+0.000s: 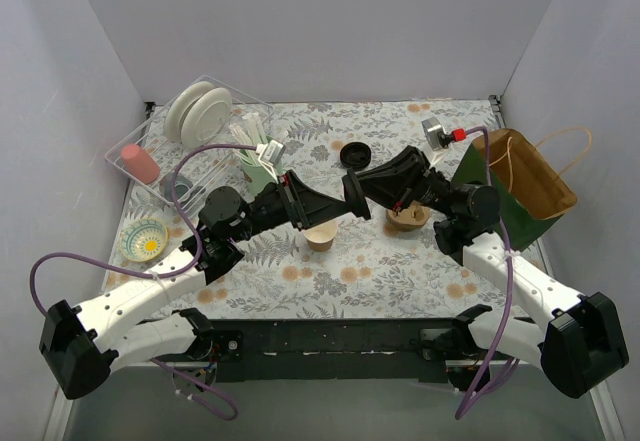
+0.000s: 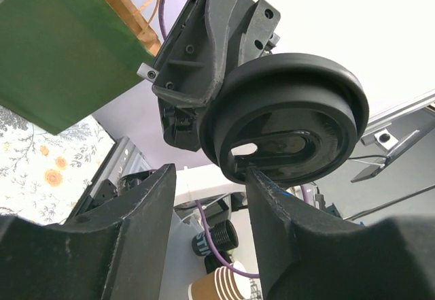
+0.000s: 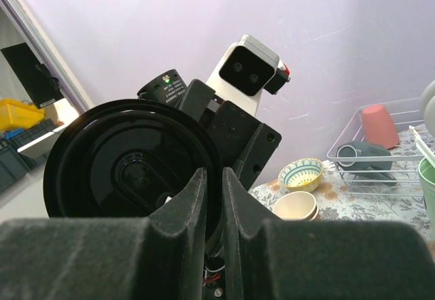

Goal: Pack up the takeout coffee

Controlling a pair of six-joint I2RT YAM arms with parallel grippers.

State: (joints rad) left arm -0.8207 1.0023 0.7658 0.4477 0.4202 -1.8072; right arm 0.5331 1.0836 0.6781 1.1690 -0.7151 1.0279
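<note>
The main risk is the black lid (image 2: 292, 103) dropping. The right gripper (image 3: 212, 177) has it only by a thin slice of rim, so any nudge from the other arm could twist it loose. It would probably fall onto the open paper cup (image 1: 322, 238), which stands uncapped well to the left of the paper bag (image 1: 540, 181), directly under the two wrists. A light cup like that would likely tip if struck, or if an arm dips.

The right gripper's fingers are pinched almost together, clamping the lid's edge, with the disc held upright above the cup, also left of the bag. The left gripper (image 2: 209, 174) is partly open and holds nothing. The lid's lower rim sits just at the mouth of its gap, and one fingertip (image 2: 257, 177) is right at the rim; whether it touches, I cannot tell
</note>
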